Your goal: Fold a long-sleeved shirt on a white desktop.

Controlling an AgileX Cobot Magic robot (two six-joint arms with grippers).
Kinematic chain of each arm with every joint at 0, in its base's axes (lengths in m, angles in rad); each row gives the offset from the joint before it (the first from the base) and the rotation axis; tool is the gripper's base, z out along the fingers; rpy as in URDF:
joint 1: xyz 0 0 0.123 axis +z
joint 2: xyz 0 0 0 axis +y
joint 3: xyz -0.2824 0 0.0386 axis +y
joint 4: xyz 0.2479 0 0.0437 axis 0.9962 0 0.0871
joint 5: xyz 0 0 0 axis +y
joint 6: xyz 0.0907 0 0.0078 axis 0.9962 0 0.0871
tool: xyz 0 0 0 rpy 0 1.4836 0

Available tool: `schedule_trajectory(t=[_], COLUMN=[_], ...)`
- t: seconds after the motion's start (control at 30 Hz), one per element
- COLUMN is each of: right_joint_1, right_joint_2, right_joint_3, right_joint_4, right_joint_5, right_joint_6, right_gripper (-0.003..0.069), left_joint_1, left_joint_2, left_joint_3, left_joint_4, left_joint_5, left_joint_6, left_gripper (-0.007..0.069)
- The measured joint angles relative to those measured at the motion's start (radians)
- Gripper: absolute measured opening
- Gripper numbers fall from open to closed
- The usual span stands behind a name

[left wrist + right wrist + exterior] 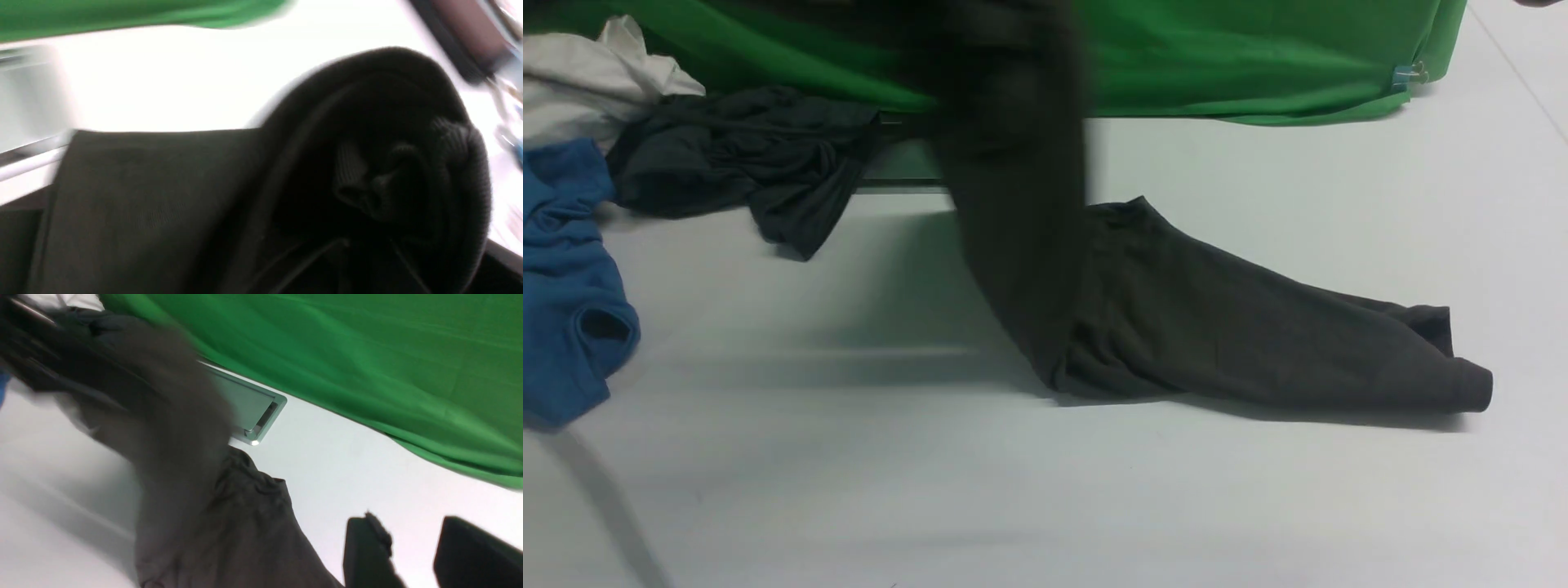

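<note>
on the white counter (pixel 1045 506), the long-sleeved shirt (pixel 1217 327) hangs half raised near the middle, one sleeve trailing right across the surface, apparently so the cloth can drop open for folding. the left gripper, buried in bunched fabric, looks clamped on it. the right gripper (pixel 408 526) hovers alongside, jaws apart and empty. farther back lie a blue shirt (pixel 564 310), a charcoal garment (pixel 743 155) and the green backdrop (pixel 1241 57).

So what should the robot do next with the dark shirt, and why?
Probably take the sleeve with the open right fingers: one part of the long-sleeved shirt hangs lifted, while its sleeve lies stretched out on the white desktop.
</note>
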Motion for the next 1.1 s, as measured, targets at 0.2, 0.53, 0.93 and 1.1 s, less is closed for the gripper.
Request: schedule_trajectory(t=[0.2, 0.53, 0.93, 1.1], right_joint_1=[0.000, 0.000, 0.000, 0.000], right_joint_2=[0.000, -0.004, -0.030, -0.056], right_joint_3=[0.000, 0.000, 0.000, 0.001], right_joint_4=[0.000, -0.007, 0.000, -0.004], right_joint_5=[0.012, 0.041, -0.012, -0.010], right_joint_6=[0.000, 0.000, -0.003, -0.048], right_gripper=[0.0240, 0.0240, 0.0240, 0.0240], left_joint_1=[-0.300, -0.449, -0.358, -0.208], left_joint_2=[0.356, 0.651, 0.390, 0.279], left_joint_3=[-0.317, -0.568, -0.579, -0.573], left_joint_4=[-0.033, 0.004, 0.397, 0.539], left_joint_5=[-0.070, -0.081, 0.142, 0.307], left_joint_6=[-0.037, -0.158, -0.182, -0.239], left_gripper=[0.0141, 0.0249, 0.0683, 0.0693])
